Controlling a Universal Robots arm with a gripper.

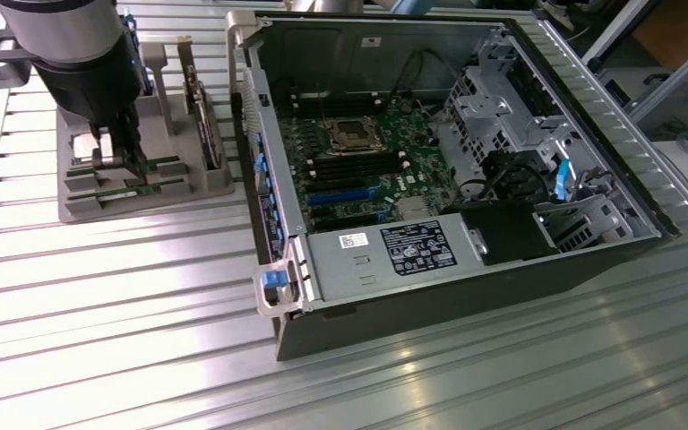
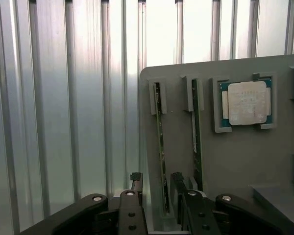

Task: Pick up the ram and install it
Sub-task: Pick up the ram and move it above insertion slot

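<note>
The ribbed metal counter (image 1: 117,305) carries two big things: the open computer case (image 1: 440,309) towards the exterior view's right, with its motherboard (image 1: 362,166) bare, and the grey holder (image 1: 207,184) close beside it on the exterior view's left. My tool (image 1: 123,170) hangs low over that holder, not over the case.

The ram (image 2: 160,147) stands on edge in a slot of the holder. Its long axis runs straight away from my tool, and one end of it sits between my fingers (image 2: 136,182). The fingers are spread apart, one on each flat side of the stick. I judge that neither is pressing on it.

A second stick (image 2: 197,137) stands parallel just beside it, close to my other finger. Beyond that lies the square processor chip (image 2: 246,103) in its own pocket.
</note>
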